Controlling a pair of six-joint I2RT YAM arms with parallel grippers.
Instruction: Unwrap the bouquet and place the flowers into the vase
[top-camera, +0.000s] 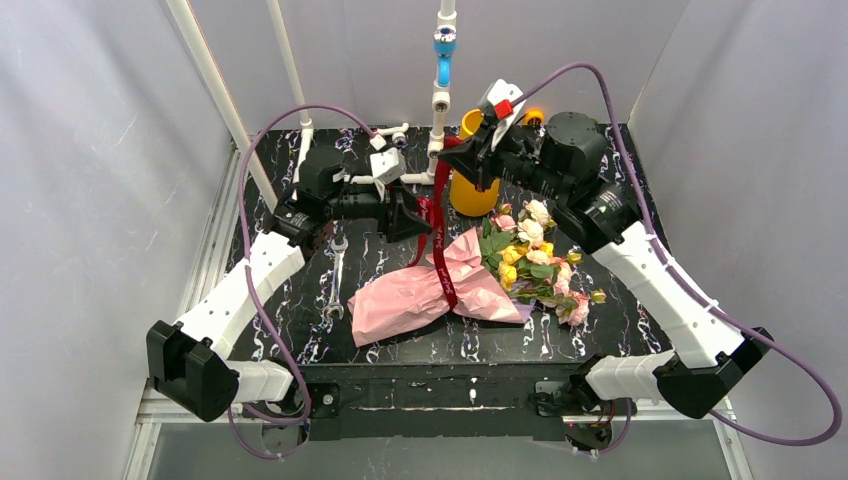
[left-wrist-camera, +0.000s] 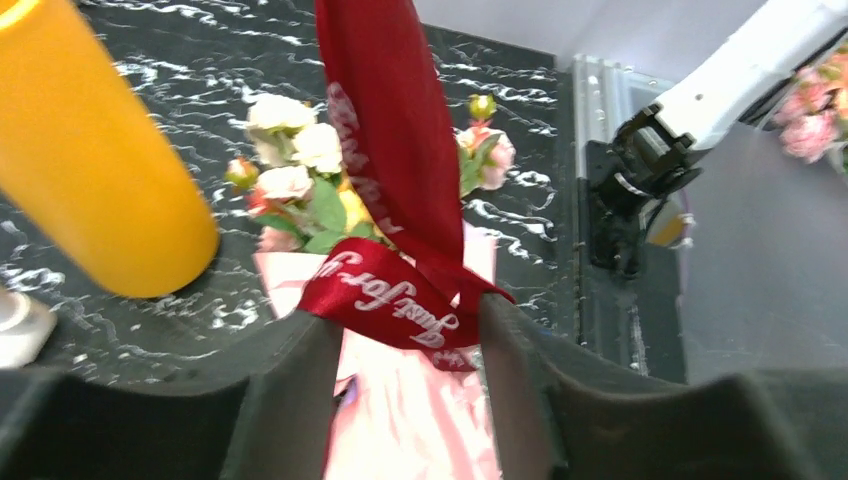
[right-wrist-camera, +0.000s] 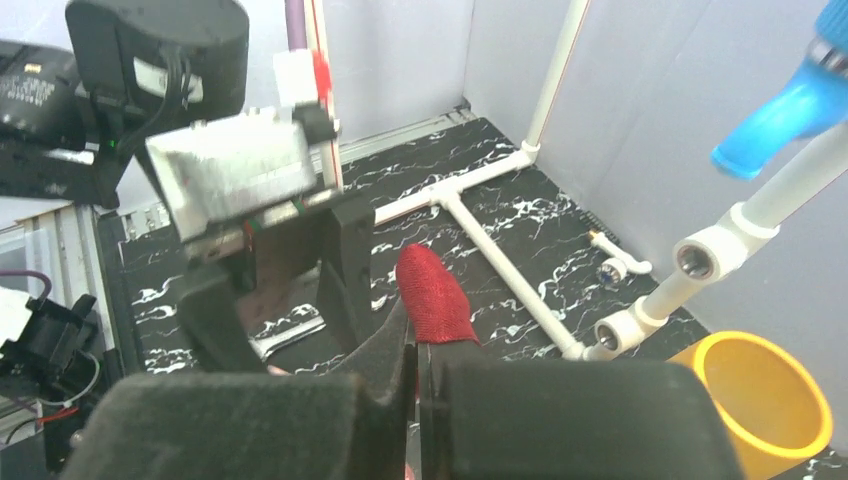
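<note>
The bouquet lies on the black marbled table, its pink crinkled paper (top-camera: 420, 290) pointing near-left and the flowers (top-camera: 535, 255) far-right. A dark red ribbon (top-camera: 440, 225) rises taut from the wrap to my right gripper (top-camera: 458, 150), which is shut on the ribbon's end (right-wrist-camera: 430, 295). My left gripper (top-camera: 420, 215) hovers beside the ribbon with its jaws apart. In the left wrist view a printed ribbon loop (left-wrist-camera: 400, 300) lies across its fingertips, above the paper (left-wrist-camera: 400, 420). The mustard-yellow vase (top-camera: 472, 190) stands upright just behind the bouquet.
A white pipe frame with a blue section (top-camera: 443, 60) stands at the back, with pipe runs lying on the table (right-wrist-camera: 480, 230). A metal wrench (top-camera: 335, 280) lies left of the bouquet. Grey walls close in on both sides.
</note>
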